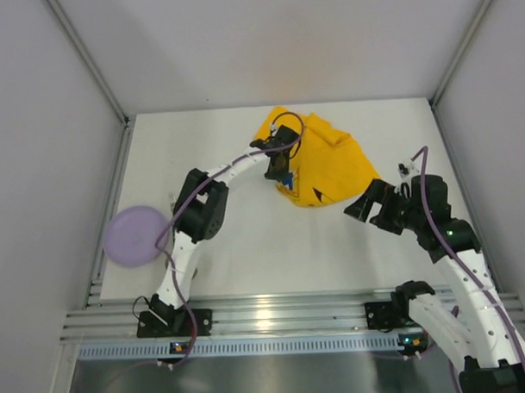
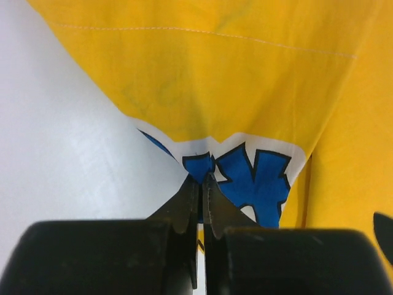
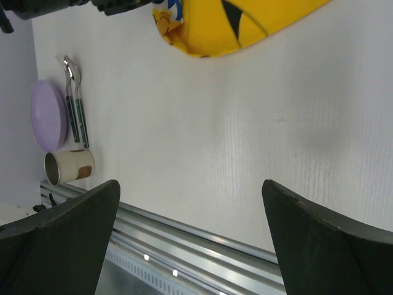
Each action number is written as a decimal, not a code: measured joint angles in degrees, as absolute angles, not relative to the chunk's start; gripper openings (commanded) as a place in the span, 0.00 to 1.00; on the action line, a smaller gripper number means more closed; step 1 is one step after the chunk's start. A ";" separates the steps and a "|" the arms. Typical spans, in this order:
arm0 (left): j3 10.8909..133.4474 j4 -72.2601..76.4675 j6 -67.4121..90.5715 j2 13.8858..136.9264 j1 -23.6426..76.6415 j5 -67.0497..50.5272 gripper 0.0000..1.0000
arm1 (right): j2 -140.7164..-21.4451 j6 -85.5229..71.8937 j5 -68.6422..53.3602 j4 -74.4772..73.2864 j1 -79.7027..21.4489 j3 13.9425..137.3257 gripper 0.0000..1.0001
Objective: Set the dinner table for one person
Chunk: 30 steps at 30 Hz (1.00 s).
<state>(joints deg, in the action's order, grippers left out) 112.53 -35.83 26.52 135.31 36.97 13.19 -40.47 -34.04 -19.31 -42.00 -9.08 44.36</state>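
The dinner table is the white tabletop that fills the workspace in front of both arm bases, and it carries everything else. A yellow cloth mat lies rumpled and folded over itself toward the far edge, a little right of the middle. Its underside shows a blue and white cartoon print with black outlines. The left gripper reaches out to the mat's left side. In the left wrist view its fingers are pinched together on the printed edge of the cloth, which rises from the white surface into the fingertips. The right gripper hangs above the table toward the right edge, just beside the mat's near-right corner. Its jaws are spread wide with nothing between them, and only bare tabletop shows through the gap. A round lilac plate sits at the left edge, toward the near-left corner. Beside it, two pieces of cutlery with dark handles lie parallel and close together, one of them a spoon. A cream cup stands upright just beside the plate and the handle ends of the cutlery, close to the near edge.
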 measured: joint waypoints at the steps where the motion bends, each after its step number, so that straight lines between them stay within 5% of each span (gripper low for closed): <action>1: 108.57 -35.99 26.17 132.75 36.12 13.43 0.00 | -41.06 -34.02 -19.64 -41.56 -9.08 44.34 1.00; 3: 102.56 -36.12 25.43 128.88 34.30 14.09 0.06 | -42.35 -34.04 -20.47 -40.77 -9.08 44.27 1.00; 5: 98.26 -36.58 24.27 125.99 32.73 15.07 0.50 | -43.35 -34.04 -21.23 -39.86 -9.08 44.25 1.00; 8: 95.11 -37.69 23.16 123.46 31.00 17.52 0.76 | -44.62 -34.06 -22.31 -38.41 -9.08 44.25 1.00; 30: 118.48 -41.19 17.39 133.78 37.12 17.98 0.75 | -48.66 -29.15 -22.72 -38.19 -9.08 46.02 1.00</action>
